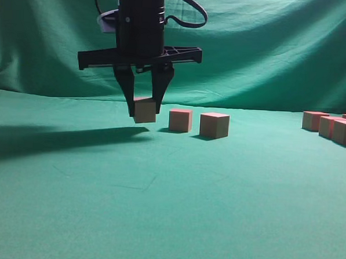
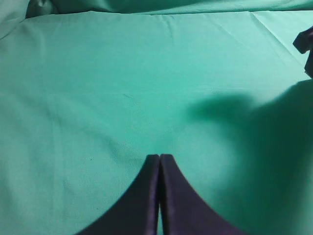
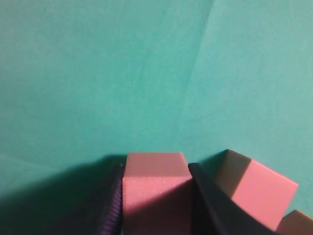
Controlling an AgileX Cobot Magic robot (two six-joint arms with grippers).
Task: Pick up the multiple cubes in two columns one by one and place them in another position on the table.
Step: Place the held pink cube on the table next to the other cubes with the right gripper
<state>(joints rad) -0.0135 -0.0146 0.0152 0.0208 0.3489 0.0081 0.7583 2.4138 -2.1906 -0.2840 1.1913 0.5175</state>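
My right gripper (image 1: pixel 144 112) has reached to the left of the middle and is shut on a cube (image 1: pixel 144 109). It holds the cube slightly tilted, very low over the table (image 1: pixel 158 198). In the right wrist view the pink cube (image 3: pixel 155 191) fills the gap between the jaws (image 3: pixel 156 169). Two more cubes (image 1: pixel 180 119) (image 1: pixel 214 124) stand in a row just right of it; the nearer one also shows in the right wrist view (image 3: pixel 257 188). My left gripper (image 2: pixel 159 157) is shut and empty over bare cloth.
Several more cubes (image 1: pixel 335 127) stand grouped at the far right edge. A draped green backdrop (image 1: pixel 252 52) hangs behind the table. A black part of the other arm (image 2: pixel 305 41) shows at the right edge of the left wrist view.
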